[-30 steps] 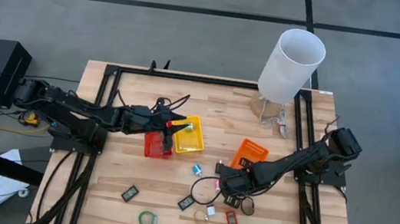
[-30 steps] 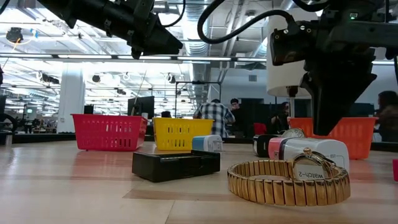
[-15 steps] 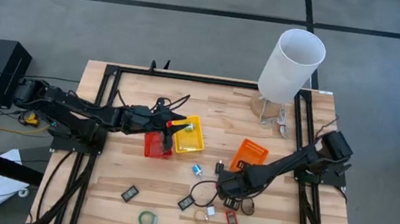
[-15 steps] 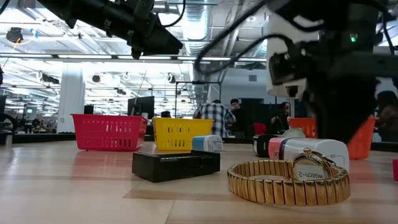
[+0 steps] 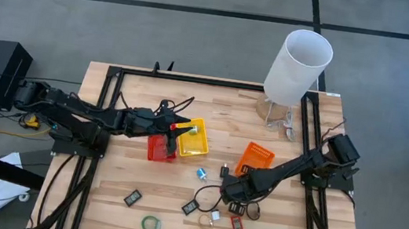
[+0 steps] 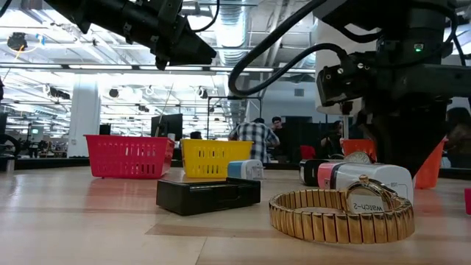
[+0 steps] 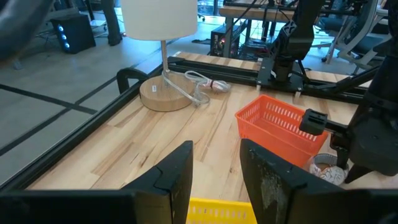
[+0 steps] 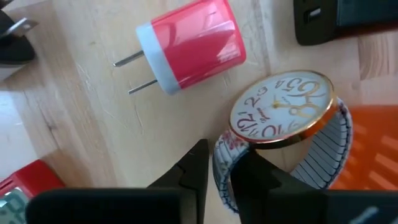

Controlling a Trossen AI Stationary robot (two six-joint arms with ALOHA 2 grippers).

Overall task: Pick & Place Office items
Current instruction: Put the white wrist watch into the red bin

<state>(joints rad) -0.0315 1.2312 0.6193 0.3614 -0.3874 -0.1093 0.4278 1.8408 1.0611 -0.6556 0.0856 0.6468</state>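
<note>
My right gripper (image 5: pixel 228 190) is down among the small items near the table's near edge. In the right wrist view it (image 8: pixel 225 163) is closing on a watch (image 8: pixel 283 112) that has a white dial, a gold rim and a striped band. A pink plug adapter (image 8: pixel 186 43) lies flat beside the watch. My left gripper (image 5: pixel 180 129) hovers over the yellow tray (image 5: pixel 196 140); its fingers (image 7: pixel 216 155) stand slightly apart with nothing between them. A green ring (image 5: pixel 150 224), a black block (image 5: pixel 133 197) and a blue piece (image 5: pixel 201 173) lie loose on the table. My right gripper is closing its two fingers on the watch's striped band (image 8: pixel 221 146), at the side of the band just below the dial. The fingers come from above, pointing down. The watch lies on the table with its dial facing up.
The red tray (image 5: pixel 159 149), yellow tray and orange tray (image 5: pixel 256 157) sit mid-table. A tall white cylinder lamp (image 5: pixel 299 60) stands at the far right corner. In the low view a gold watch band (image 6: pixel 342 213) and a black box (image 6: pixel 208 195) lie in the foreground.
My right gripper has come down and shifted slightly toward the near edge, settling over the watch. The left arm has kept still.
</note>
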